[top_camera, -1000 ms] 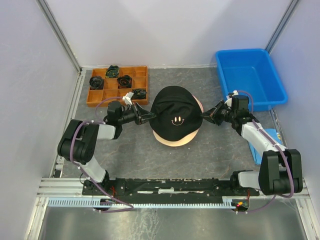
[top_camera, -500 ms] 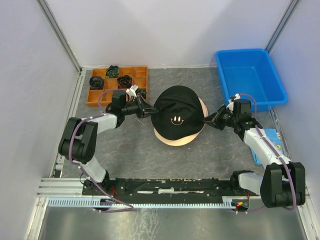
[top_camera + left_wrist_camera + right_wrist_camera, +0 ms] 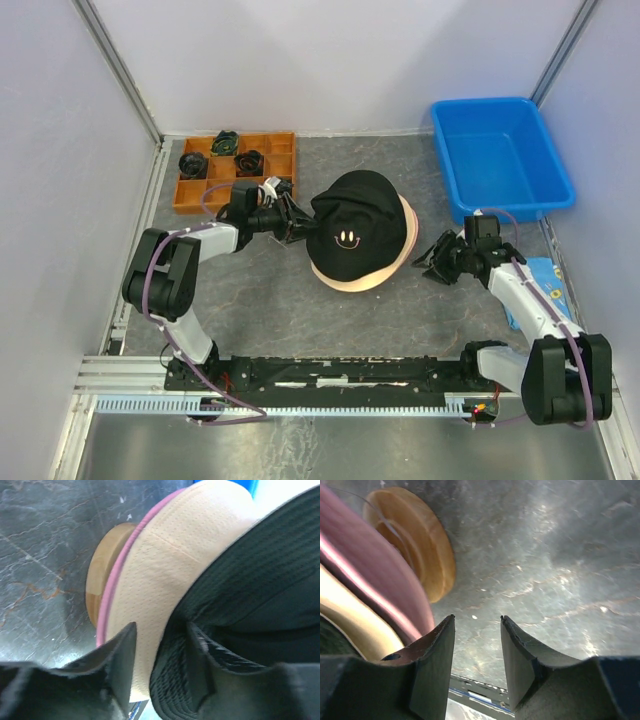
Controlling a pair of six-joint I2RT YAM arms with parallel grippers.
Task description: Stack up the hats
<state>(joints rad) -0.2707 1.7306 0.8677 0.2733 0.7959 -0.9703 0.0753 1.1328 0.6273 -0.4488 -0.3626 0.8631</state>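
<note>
The hats (image 3: 352, 240) sit in one pile on the wooden stand (image 3: 422, 545), near the middle of the table (image 3: 560, 570). The black hat (image 3: 350, 215) with the smiley is on top, and under it are a beige hat (image 3: 170, 545) and a pink hat (image 3: 375, 587) whose brims show around the edge. My left gripper (image 3: 160, 630) is at the left side of the pile with its jaws parted. The rim of the black brim and a part of the beige one lie in the gap, and I cannot tell whether the black cloth touches one finger, because the view is very close and blurred. My right gripper (image 3: 476, 618) is near the right side of the pile, jaws spread, with only bare table between them. I judge these hats to be light, soft and floppy: they will bend where I pinch, will not keep a shape alone, and will not break. The cloth looks stitched and matte, so I expect it does not slip easily. The good place to take hold is the brim, at two opposite sides, one for each hand. I should take only one hat's brim, because the layers lie close together and a deep pinch could catch the hat below also. The top hat sits a little off centre toward the far left, so any pull should be small and even.
</note>
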